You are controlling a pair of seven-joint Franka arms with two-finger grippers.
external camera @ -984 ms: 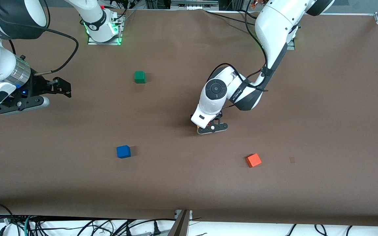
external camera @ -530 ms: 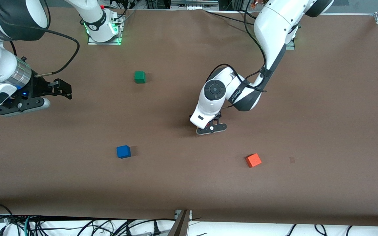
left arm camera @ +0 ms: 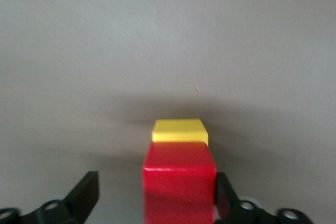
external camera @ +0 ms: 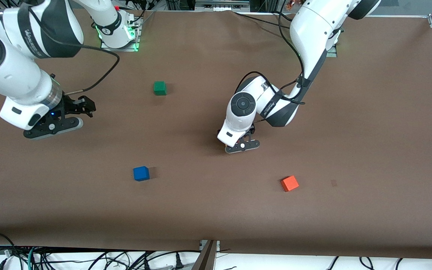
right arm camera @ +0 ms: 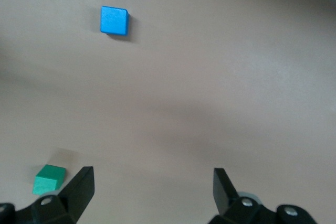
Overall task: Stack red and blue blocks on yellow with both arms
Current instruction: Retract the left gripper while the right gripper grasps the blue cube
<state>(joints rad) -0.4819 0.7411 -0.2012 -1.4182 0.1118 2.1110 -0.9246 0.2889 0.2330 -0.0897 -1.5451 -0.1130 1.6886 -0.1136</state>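
Note:
In the left wrist view the red cube (left arm camera: 179,182) stands on the yellow cube (left arm camera: 179,130). My left gripper (left arm camera: 157,199) is open around the red cube, one finger close against its side and the other well apart. In the front view the left gripper (external camera: 242,144) is low at mid-table and its hand hides both cubes. The blue cube (external camera: 141,173) lies alone on the table, nearer the front camera; it also shows in the right wrist view (right arm camera: 114,20). My right gripper (external camera: 84,106) is open and empty, in the air over the right arm's end of the table (right arm camera: 152,188).
A green cube (external camera: 159,88) lies toward the robots' bases, also in the right wrist view (right arm camera: 50,179). An orange cube (external camera: 289,183) lies near the front, toward the left arm's end. The table is covered in brown paper (external camera: 369,131).
The right arm has shifted in only a little, its open gripper still over its own end of the table. The left gripper has stayed at the red and yellow cubes, shifting only slightly.

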